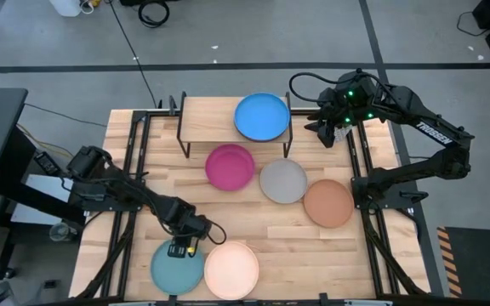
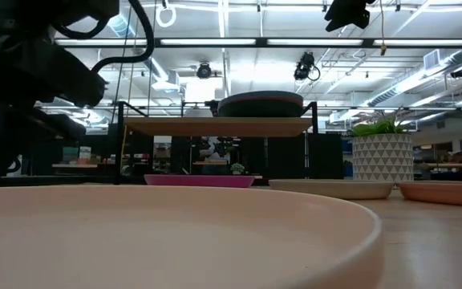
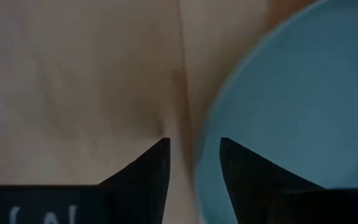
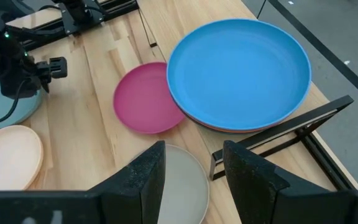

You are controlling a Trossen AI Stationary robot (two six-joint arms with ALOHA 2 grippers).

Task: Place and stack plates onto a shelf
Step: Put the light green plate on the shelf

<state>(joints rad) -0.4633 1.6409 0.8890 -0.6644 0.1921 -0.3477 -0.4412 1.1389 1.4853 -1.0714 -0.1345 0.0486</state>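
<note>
The light-wood shelf stands at the table's far side. On its right end a blue plate lies on top of a reddish-orange plate rim. Magenta, grey and tan plates lie flat on the table in front of the shelf. Teal and cream plates lie at the near edge. My left gripper is open, low over the teal plate's far rim. My right gripper is open and raised beside the shelf's right end, touching nothing. My left gripper points down with the teal plate's far rim between its open fingers. One finger is over the bare table and the other over the plate. Whether either finger touches the plate, I cannot tell.
Black metal rails run along the table's left and right sides. The shelf's left half is bare wood. In the low view the cream plate fills the foreground and a potted plant stands on the table at the far right.
</note>
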